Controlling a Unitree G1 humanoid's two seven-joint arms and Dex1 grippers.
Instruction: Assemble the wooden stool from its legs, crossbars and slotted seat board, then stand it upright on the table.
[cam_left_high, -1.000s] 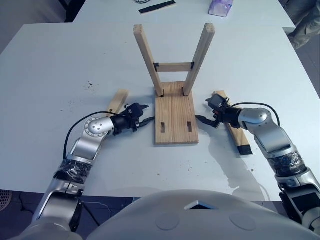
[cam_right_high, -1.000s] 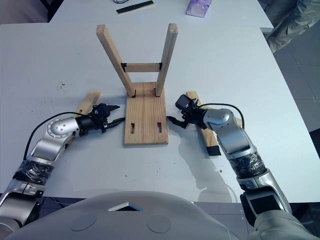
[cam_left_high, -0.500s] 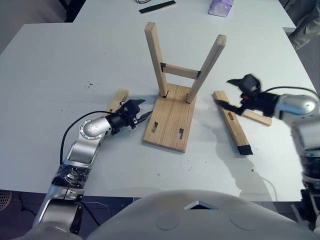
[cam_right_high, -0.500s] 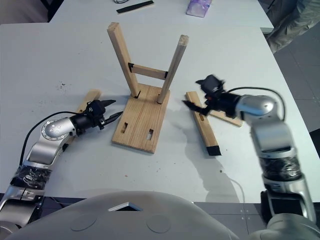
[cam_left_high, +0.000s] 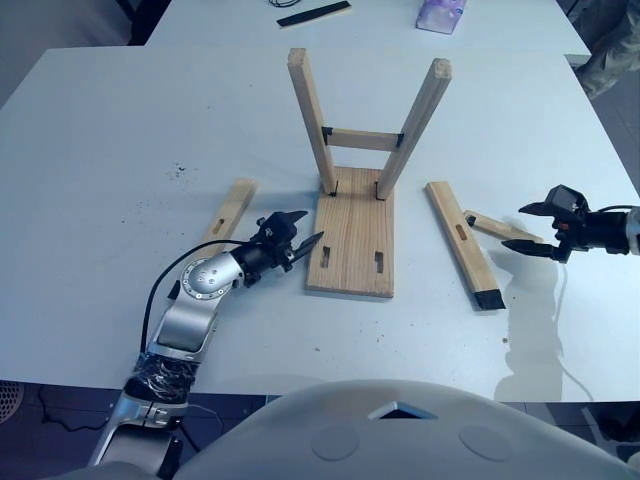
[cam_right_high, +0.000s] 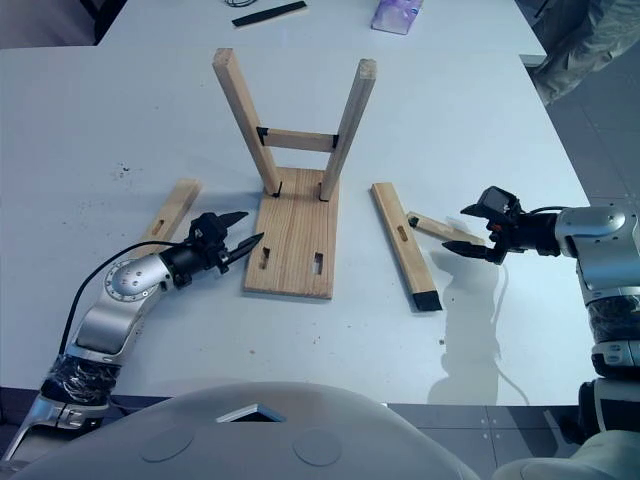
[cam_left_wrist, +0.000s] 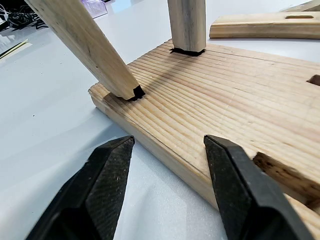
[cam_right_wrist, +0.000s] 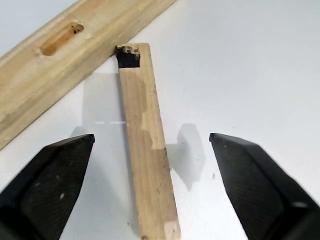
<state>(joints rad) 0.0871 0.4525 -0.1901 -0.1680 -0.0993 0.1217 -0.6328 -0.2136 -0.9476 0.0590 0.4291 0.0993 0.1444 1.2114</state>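
Left arm bent low over white surface (cam_left_high: 120, 150), left pincer (cam_left_high: 312, 226) open and empty, just beside the left edge of the one flat slotted wooden seat board (cam_left_high: 352, 245). Right arm stretched out, right pincer (cam_left_high: 512, 226) wide open astride loose short wooden crossbar (cam_left_high: 487, 224), gripping nothing. Four legs: two upright legs (cam_left_high: 310, 120) in the board, joined by fitted crossbar (cam_left_high: 362, 139); two loose legs (cam_left_high: 460, 243) lying flat either side.

Desk: broad white desk (cam_left_high: 110, 120), matte top.
Specks: dark crumbs (cam_left_high: 180, 169) scattered on its left side.
Far surface: a long flat black strip (cam_left_high: 314, 13) lies beyond the desk's far edge.
Packet: small lavender plastic packet (cam_left_high: 441, 14), right of the strip, well apart.
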